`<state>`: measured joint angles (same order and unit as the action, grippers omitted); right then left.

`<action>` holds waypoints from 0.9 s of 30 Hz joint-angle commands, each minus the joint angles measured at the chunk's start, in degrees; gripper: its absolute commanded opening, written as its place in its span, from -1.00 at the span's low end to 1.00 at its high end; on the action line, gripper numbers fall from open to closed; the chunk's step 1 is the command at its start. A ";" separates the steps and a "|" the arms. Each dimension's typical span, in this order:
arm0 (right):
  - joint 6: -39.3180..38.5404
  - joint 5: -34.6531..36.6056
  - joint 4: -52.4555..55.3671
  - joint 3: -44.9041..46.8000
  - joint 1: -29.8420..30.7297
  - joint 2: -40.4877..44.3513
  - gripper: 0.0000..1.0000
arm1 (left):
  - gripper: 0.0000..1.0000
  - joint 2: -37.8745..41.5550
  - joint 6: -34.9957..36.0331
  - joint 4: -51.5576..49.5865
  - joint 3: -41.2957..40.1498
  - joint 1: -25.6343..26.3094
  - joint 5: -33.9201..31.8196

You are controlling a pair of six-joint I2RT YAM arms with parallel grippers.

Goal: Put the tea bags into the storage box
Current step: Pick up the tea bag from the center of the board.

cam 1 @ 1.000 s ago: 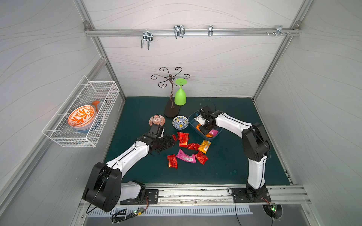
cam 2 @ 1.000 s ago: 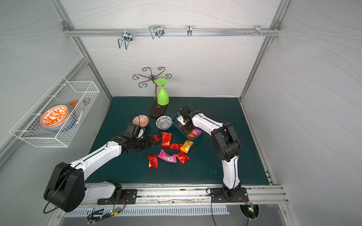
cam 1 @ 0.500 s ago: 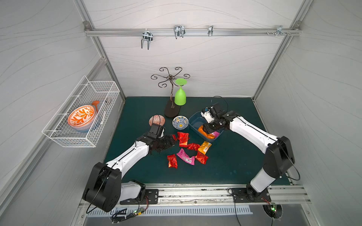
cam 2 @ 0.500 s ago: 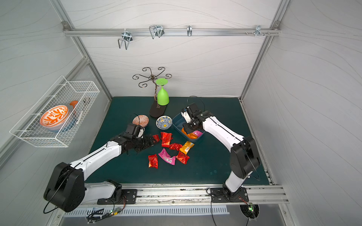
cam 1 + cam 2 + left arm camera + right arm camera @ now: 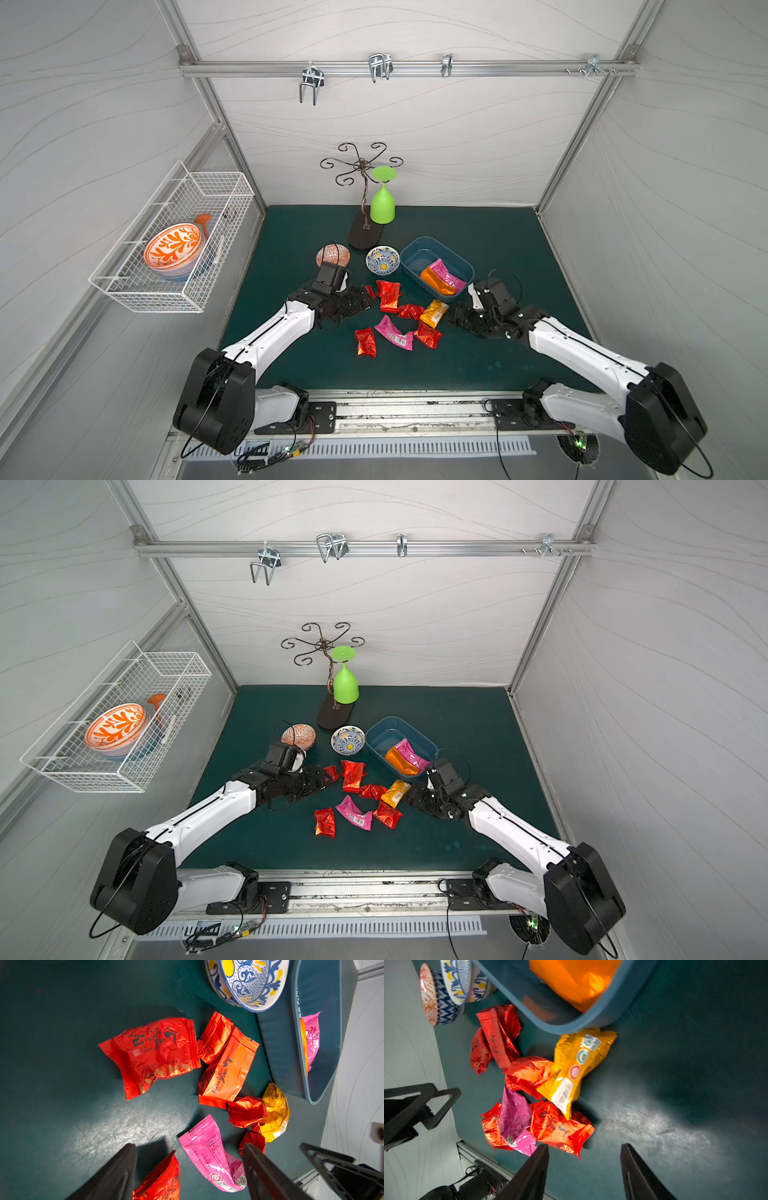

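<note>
**Overhead scene.** The storage box [image 5: 417,254] stands right of centre on the dark green bench [image 5: 478,232], just beside a blue-and-yellow bowl [image 5: 382,259]. Inside the box, towards its lower-right end, lie an orange tea bag [image 5: 434,283] and a magenta tea bag [image 5: 448,272], touching along their length.

The loose tea bags [image 5: 388,296] form a cluster at frame centre, below and left of the box. Most are red. There is one yellow tea bag [image 5: 434,312], nearest the box wall, and one pink tea bag [image 5: 392,332].

The left fingers [image 5: 358,301] sit at the cluster's left edge, with a small red bag just beside their tips. The left wrist view shows them spread wide and gripping nothing.

The right fingers [image 5: 459,318] sit at the cluster's right edge, near the yellow tea bag and below the box's lower corner. The right wrist view shows them parted and empty.
</note>
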<state>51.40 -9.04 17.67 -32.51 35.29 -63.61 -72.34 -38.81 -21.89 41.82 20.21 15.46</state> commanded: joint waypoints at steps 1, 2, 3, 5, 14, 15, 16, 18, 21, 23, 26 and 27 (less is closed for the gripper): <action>9.59 0.31 -9.39 2.11 0.58 0.29 0.19 | 0.68 1.42 -0.28 2.01 -0.42 0.19 0.29; 9.91 0.10 -10.18 2.42 0.69 -0.17 0.19 | 0.68 1.61 -0.34 2.03 -0.59 0.21 0.19; 10.11 -0.25 -11.54 2.75 0.87 -1.01 0.19 | 0.68 1.80 -0.46 2.13 -0.77 0.21 0.05; 10.39 -0.80 -13.87 3.00 1.23 -2.66 0.19 | 0.68 2.19 -0.57 2.10 -0.99 0.20 -0.12; 10.04 0.69 -19.87 0.89 4.76 -10.26 0.17 | 0.68 2.38 -0.30 1.51 -0.78 0.21 -0.61; 10.12 1.21 -20.52 0.87 5.07 -11.09 0.15 | 0.68 2.37 -0.26 1.41 -0.69 0.20 -0.61; 10.13 1.61 -21.03 0.79 5.33 -11.83 0.14 | 0.68 2.30 -0.39 1.33 -0.69 0.21 -0.61; 10.50 2.08 -22.19 0.77 5.65 -13.26 0.07 | 0.69 2.35 -0.39 1.37 -0.54 0.25 -0.63; 11.06 2.55 -24.42 0.92 6.15 -15.20 -0.18 | 0.68 2.33 -0.28 1.24 -0.45 0.22 -0.72; 11.18 2.91 -24.85 0.59 6.44 -16.31 -0.38 | 0.69 2.37 -0.21 1.12 -0.39 0.20 -0.87; 11.35 3.03 -25.49 0.26 6.49 -17.58 -0.71 | 0.68 2.38 0.05 0.99 -0.34 0.23 -0.87; 11.45 3.06 -25.56 0.27 6.54 -17.62 -0.83 | 0.68 2.44 0.00 0.98 -0.34 0.20 -0.87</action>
<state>62.50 -7.31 -6.24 -31.16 41.41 -80.47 -70.74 -39.22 -21.58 40.62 20.21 15.20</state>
